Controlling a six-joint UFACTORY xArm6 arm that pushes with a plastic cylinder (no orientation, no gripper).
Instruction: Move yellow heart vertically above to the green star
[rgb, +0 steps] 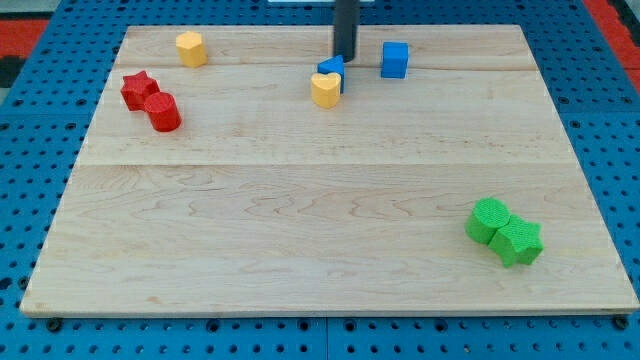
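Note:
The yellow heart (324, 90) lies near the view's top centre, touching a small blue block (332, 70) just behind it. My tip (344, 57) stands right behind that blue block, slightly to the right of the heart. The green star (519, 242) lies at the lower right, touching a green round-edged block (488, 220) on its upper left. The heart is far to the upper left of the star.
A blue cube (395, 60) sits right of my tip. A yellow hexagon-like block (191, 48) is at the top left. A red star (138, 89) and a red cylinder (163, 112) touch at the left. The wooden board (300, 220) rests on a blue perforated table.

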